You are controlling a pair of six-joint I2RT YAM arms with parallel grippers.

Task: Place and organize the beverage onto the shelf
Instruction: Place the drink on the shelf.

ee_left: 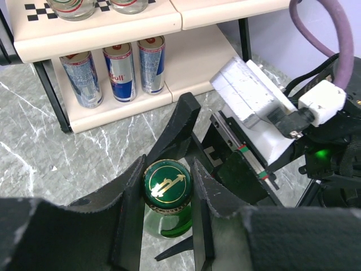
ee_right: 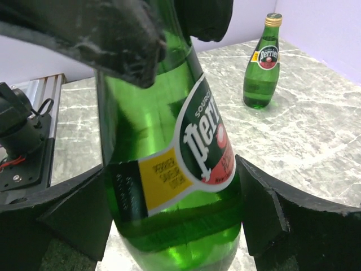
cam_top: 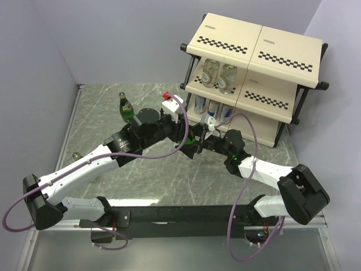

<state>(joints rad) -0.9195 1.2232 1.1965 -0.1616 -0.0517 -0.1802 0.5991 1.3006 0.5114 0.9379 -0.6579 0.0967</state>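
A green glass bottle [ee_right: 169,141] with a yellow and red label is held up in the air in front of the shelf [cam_top: 282,56]. My left gripper [ee_left: 167,182] is shut on its green cap [ee_left: 167,186] from the side. My right gripper [ee_right: 172,192] is closed on the bottle's lower body, a finger pressing on each side. In the top view both grippers meet at this bottle [cam_top: 192,137]. A second green bottle [cam_top: 126,108] stands at the far left and also shows in the right wrist view [ee_right: 263,62]. Two clear bottles [cam_top: 220,74] stand on the middle tier. Three silver-and-blue cans [ee_left: 120,70] stand on the bottom tier.
The shelf's black frame leg [ee_left: 53,96] stands just left of the cans. A small greenish object [cam_top: 75,154] lies at the table's left edge, partly hidden by my left arm. Purple cables [cam_top: 169,152] loop over both arms. Walls close in the left and far sides.
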